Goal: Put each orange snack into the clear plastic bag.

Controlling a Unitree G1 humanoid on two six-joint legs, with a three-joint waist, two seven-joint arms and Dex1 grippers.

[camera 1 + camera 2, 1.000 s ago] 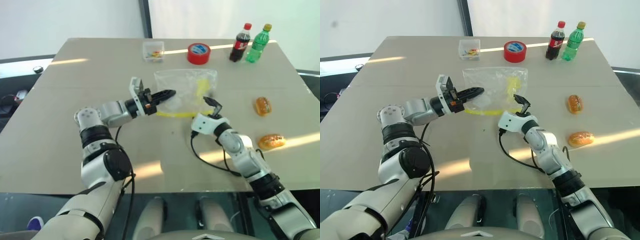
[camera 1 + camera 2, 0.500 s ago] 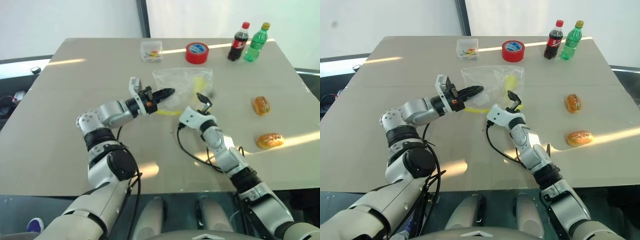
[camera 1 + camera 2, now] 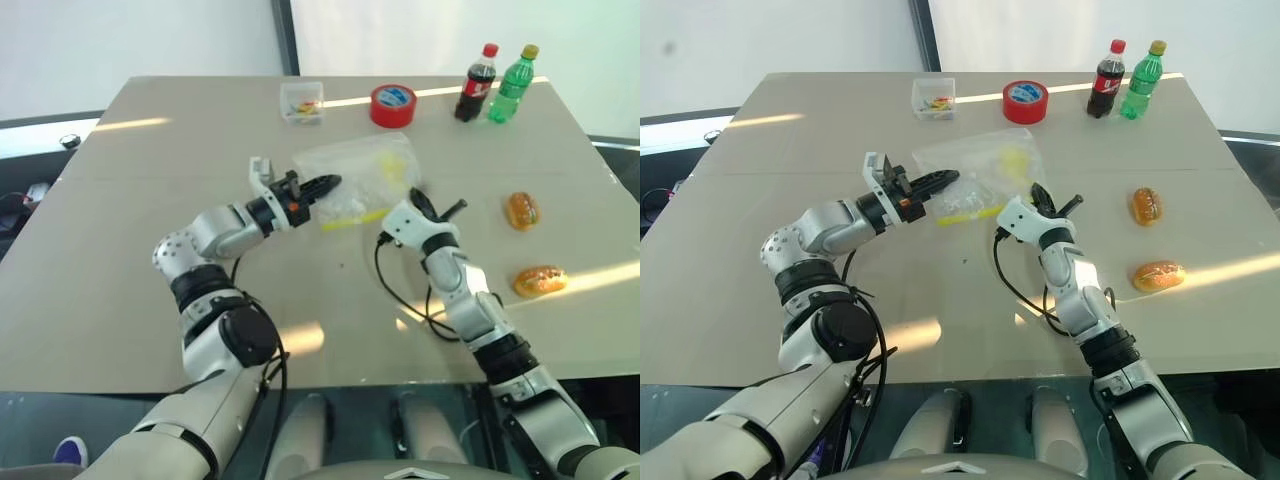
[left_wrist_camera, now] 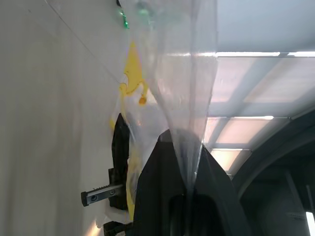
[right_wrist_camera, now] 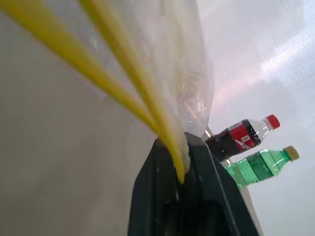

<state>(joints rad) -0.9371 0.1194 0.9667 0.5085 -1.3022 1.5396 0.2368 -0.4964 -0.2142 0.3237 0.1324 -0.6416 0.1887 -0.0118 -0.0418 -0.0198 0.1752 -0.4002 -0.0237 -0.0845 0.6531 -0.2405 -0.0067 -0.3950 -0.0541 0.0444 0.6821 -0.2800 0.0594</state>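
Two grippers pinch the bag [image 3: 350, 180] from opposite sides. The left gripper [image 3: 322, 185] is clamped on the clear film, which rises pinched between its fingers [image 4: 170, 167] in its wrist view. The right gripper [image 3: 422, 206] is closed on the yellow-green strip, which runs into its fingers [image 5: 162, 162] in its own wrist view. Held at two points like this, the bag is probably being lifted and spread so its mouth can be opened for loading. It looks crumpled and see-through, with yellow markings on the film, and hangs slack between the two grips just above the table [image 3: 150, 200]. Both snacks [image 3: 524, 211] [image 3: 541, 281] lie on the table well off to the right gripper's outer side, apart from each other, glossy orange with browner patches, neither yet bagged.
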